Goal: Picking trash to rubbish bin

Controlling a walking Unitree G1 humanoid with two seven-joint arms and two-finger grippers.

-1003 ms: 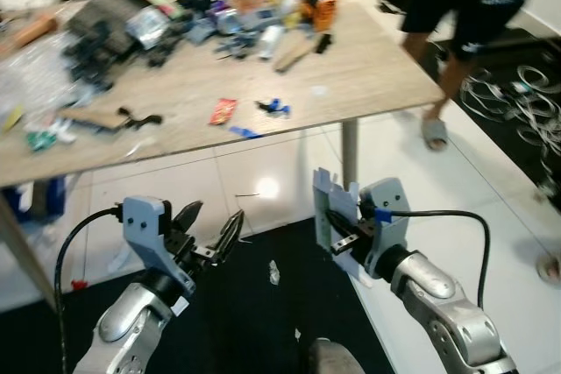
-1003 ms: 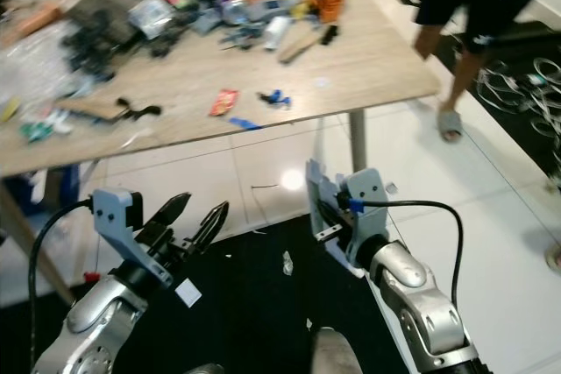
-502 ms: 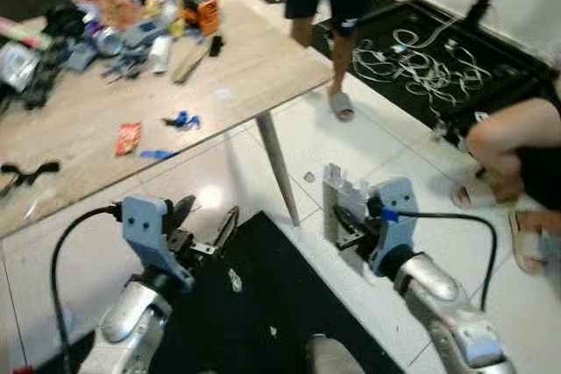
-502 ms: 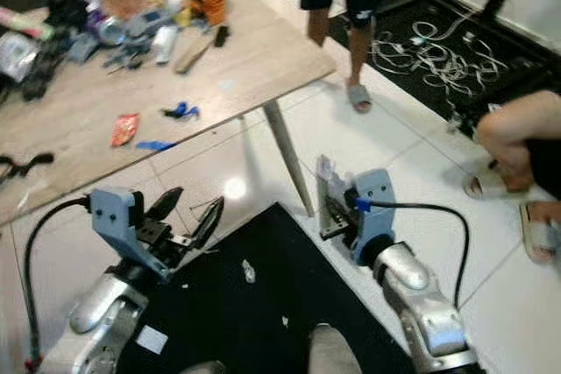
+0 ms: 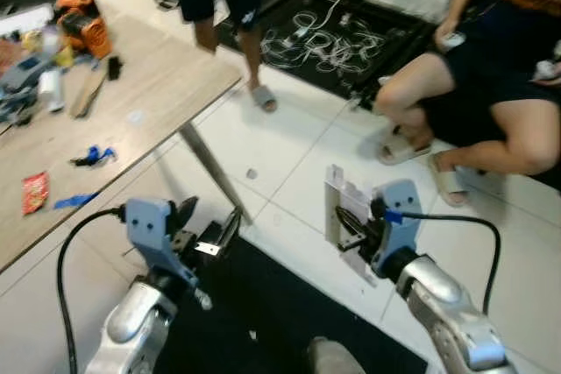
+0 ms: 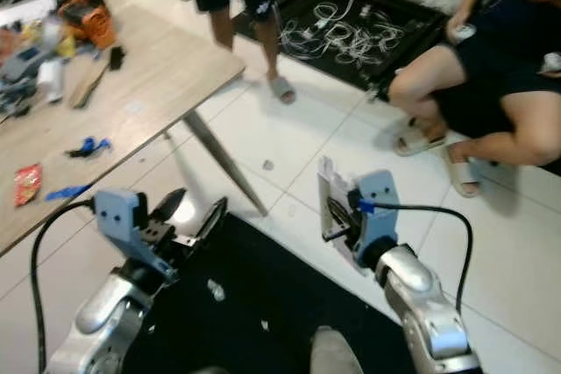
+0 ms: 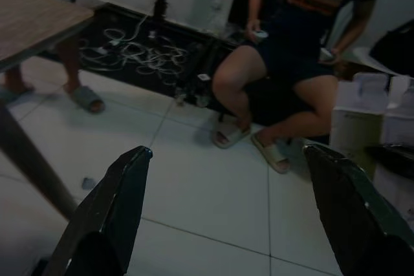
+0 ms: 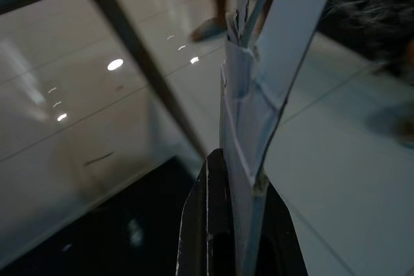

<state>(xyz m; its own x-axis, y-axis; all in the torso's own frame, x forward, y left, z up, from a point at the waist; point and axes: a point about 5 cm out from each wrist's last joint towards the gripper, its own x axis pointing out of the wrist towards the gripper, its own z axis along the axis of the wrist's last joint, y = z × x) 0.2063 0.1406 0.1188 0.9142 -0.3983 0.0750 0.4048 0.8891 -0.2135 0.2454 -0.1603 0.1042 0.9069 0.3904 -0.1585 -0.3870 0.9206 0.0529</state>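
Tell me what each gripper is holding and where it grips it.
The right gripper pinches a flattened white cardboard carton by its lower end, held upright. The left gripper is open, holding nothing.

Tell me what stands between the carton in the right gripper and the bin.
No bin can be seen, so the path cannot be judged. The right gripper holds the flattened carton over white floor; a seated person's legs lie ahead to the right.

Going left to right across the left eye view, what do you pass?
Red wrapper → blue scrap → left gripper, open → right gripper shut on flattened carton → seated person.
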